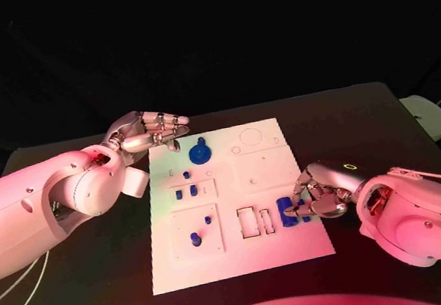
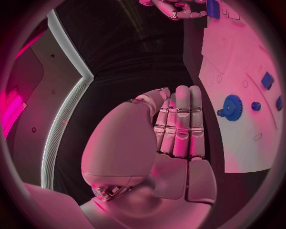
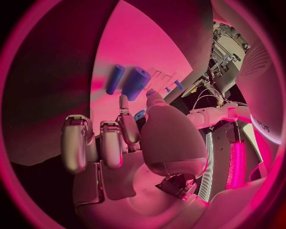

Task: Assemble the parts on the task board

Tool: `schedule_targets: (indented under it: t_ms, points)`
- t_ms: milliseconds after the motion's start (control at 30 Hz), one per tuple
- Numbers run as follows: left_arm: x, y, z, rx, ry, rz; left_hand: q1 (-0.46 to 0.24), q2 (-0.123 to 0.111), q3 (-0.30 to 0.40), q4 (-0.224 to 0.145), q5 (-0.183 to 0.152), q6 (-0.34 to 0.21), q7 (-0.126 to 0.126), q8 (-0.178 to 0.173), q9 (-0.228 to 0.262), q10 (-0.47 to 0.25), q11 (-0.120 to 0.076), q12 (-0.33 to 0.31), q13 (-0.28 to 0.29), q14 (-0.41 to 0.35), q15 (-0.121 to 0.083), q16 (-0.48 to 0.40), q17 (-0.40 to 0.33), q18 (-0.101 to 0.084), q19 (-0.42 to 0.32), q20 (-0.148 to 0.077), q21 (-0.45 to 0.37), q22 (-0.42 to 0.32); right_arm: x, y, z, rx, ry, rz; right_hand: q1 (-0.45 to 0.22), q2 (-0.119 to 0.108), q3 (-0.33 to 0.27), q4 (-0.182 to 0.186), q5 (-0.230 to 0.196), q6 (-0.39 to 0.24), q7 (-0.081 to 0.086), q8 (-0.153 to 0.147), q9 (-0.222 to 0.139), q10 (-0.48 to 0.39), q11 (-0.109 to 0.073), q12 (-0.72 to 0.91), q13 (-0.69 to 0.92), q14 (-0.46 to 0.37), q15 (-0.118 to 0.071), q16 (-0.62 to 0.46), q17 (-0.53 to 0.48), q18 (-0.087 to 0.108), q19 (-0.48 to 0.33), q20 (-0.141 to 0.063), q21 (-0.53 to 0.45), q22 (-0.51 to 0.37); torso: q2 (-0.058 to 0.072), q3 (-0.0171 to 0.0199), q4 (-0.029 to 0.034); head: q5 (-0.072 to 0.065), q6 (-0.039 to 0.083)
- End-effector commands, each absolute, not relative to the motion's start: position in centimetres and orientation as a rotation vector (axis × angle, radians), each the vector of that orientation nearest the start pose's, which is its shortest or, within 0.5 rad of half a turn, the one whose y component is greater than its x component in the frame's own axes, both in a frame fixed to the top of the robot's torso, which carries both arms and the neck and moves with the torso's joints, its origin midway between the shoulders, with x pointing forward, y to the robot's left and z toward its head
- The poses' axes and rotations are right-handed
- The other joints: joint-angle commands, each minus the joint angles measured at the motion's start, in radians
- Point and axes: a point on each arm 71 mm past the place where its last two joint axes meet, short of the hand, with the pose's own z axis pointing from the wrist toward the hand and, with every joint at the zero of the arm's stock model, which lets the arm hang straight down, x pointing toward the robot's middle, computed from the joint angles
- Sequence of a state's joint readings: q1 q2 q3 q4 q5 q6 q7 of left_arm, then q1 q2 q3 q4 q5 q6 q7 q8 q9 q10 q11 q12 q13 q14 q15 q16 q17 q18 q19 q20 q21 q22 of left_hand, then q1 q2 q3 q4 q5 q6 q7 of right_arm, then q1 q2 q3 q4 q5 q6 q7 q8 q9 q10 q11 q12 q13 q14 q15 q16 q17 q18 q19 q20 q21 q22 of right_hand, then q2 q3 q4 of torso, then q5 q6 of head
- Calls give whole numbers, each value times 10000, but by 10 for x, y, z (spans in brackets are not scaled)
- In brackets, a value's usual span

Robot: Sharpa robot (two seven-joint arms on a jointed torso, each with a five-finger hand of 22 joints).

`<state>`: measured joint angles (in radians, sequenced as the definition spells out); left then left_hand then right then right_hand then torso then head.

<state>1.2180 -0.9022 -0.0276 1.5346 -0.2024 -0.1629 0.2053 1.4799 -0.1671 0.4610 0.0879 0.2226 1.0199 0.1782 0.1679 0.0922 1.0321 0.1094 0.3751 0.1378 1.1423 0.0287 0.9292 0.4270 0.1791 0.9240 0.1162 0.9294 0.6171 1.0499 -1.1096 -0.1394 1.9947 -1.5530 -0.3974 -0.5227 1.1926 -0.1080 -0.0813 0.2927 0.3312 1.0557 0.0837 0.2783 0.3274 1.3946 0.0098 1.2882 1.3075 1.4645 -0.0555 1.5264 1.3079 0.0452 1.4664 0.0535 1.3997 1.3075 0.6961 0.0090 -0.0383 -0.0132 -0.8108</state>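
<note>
Nearer hand: our right hand [image 1: 320,198], fingers curled beside the blue plastic cylinder [image 1: 286,212]; grip uncertain.
Left hand [image 1: 147,131]: open, empty, off the white board [image 1: 292,247].

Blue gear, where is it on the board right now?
In the head view the blue gear lies near the far left corner of the white board, just beside the left hand, which does not touch it.

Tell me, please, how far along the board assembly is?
Partly done: a blue gear and small blue parts already sit on the board. The right hand works at a blue cylinder by the slots. The left hand holds nothing.
</note>
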Motion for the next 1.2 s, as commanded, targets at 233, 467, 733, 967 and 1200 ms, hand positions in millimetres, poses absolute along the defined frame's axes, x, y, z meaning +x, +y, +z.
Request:
schedule_targets:
  t_ms: [233, 467, 733, 967, 1200]
  points:
    - [485, 222, -173, -9390, 16790, -14975, -19, 105, -78, 7, -9, -98, -5, 53, -12, -83, -8, 13, 17, -93, 11, -41, -16, 56, -56, 41, -61, -8, 352, -207, -242, 164, 18844, 4429, -11, 161, -96, -18, 87, -64, -18, 71, 33, 81, -24, 103, 62, 884, -16, 40, 1738, -80, 332, -1, -25, 2031, -10, 6, -13, 38, -62]
    - [485, 223, -173, -9396, 16815, -14972, -30, 109, -84, 12, -10, -98, -4, 57, -12, -87, -7, 20, 18, -93, 12, -43, -18, 55, -55, 43, -66, -11, 351, -203, -248, 40, 19018, 4429, -8, 178, -105, -19, 101, -61, -20, 76, 43, 74, -25, 93, 56, 881, -17, 35, 1727, -77, 324, -1, -43, 2026, -4, 4, -16, 57, -59]
    - [484, 223, -173, -9398, 16850, -14977, -30, 109, -84, 12, -10, -98, -4, 57, -12, -87, -7, 20, 18, -93, 12, -43, -18, 55, -55, 43, -66, -11, 350, -199, -256, -346, 19272, 4297, 61, 218, -132, -46, 120, -48, -31, 101, 83, 88, -34, 119, 92, 877, -22, 28, 1713, -70, 311, -3, -77, 2018, -3, 3, -11, 72, -68]
    - [484, 224, -173, -9406, 16880, -14970, -30, 109, -84, 12, -10, -98, -4, 57, -12, -87, -7, 20, 18, -93, 12, -43, -18, 55, -55, 43, -66, -11, 350, -197, -260, -386, 19305, 4280, 292, 346, -160, -82, 233, -38, -48, 147, 175, 121, -50, 174, 170, 880, -35, 37, 1734, -70, 312, -13, -81, 2026, -1, 6, -5, 88, -71]
    - [483, 224, -173, -9408, 16888, -14970, -30, 109, -84, 12, -10, -98, -4, 57, -12, -87, -7, 20, 18, -93, 12, -43, -18, 55, -55, 43, -66, -11, 350, -195, -260, -284, 19161, 4341, 662, 535, -159, -145, 503, 15, -89, 237, 313, 223, -89, 315, 331, 895, -67, 72, 1809, -89, 354, -39, 1, 2067, -4, 6, -12, 87, -85]
